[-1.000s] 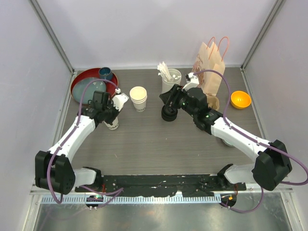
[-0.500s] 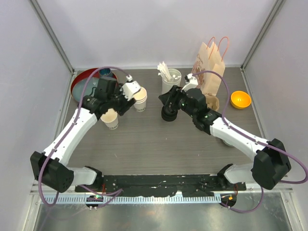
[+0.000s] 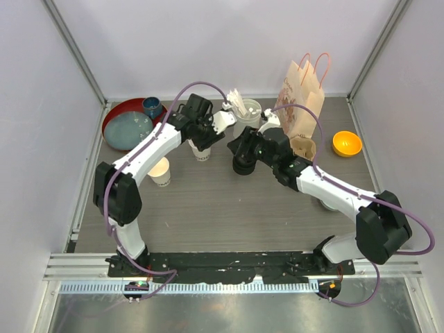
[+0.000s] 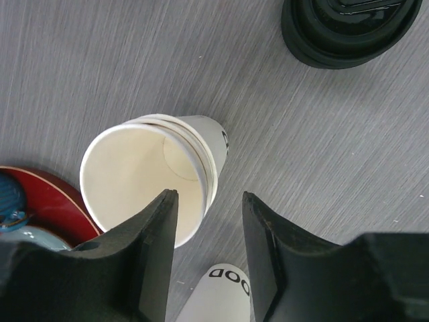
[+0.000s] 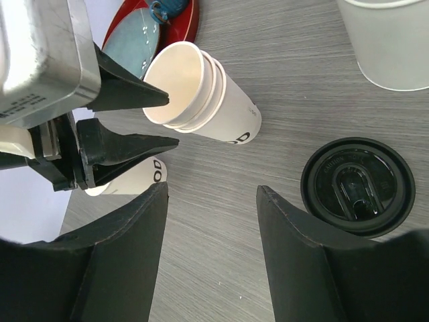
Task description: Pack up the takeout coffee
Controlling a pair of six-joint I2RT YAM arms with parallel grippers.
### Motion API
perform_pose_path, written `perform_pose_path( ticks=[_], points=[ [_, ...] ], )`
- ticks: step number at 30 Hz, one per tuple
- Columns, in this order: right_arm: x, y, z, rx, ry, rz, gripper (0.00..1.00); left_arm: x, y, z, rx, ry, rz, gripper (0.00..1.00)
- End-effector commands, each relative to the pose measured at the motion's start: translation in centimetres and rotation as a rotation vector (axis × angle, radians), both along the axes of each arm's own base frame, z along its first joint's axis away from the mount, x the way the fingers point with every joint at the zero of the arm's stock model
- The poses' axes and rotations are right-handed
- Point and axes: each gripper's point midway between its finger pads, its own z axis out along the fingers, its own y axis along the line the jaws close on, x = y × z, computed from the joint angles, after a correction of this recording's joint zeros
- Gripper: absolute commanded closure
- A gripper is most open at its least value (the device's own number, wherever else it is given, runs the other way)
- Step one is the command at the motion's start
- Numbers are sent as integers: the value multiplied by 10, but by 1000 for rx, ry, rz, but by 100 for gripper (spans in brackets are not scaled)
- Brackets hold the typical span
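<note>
Nested white paper cups (image 3: 200, 150) (image 4: 151, 176) (image 5: 201, 94) stand left of a stack of black lids (image 3: 243, 165) (image 4: 352, 27) (image 5: 355, 186). A single white cup (image 3: 160, 171) (image 4: 221, 303) (image 5: 134, 176) stands apart, nearer the left. My left gripper (image 3: 202, 139) (image 4: 209, 198) is open above the nested cups. It straddles their rim, with one finger (image 4: 151, 258) over the mouth and the other outside. My right gripper (image 3: 238, 148) (image 5: 213, 191) is open over bare table just left of the lids, and nothing is between its fingers.
A white cylinder of sticks (image 3: 246, 114) (image 5: 392, 40) stands behind the lids. At the back right are a paper bag (image 3: 305, 87), a tan carrier (image 3: 303, 147) and an orange bowl (image 3: 346, 143). A red tray (image 3: 118, 118) with a blue cup (image 3: 152, 105) lies back left.
My left gripper let go of the single cup, opened, and swung right and back to the nested cups. The right arm has barely moved.
</note>
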Motion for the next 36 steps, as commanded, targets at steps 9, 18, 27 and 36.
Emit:
perform_pose_path(
  ticks=[9,18,27,36],
  points=[
    [13,-4,14,3,-45,-10,39,14,-4,7,19,-1,2,68],
    [16,-6,18,0,-50,-11,40,24,-3,-3,53,17,26,74],
    [16,-11,14,-5,-43,-19,40,19,-4,-1,42,50,38,100],
    [34,20,-18,100,41,5,43,10,-5,4,2,37,39,100]
  ],
)
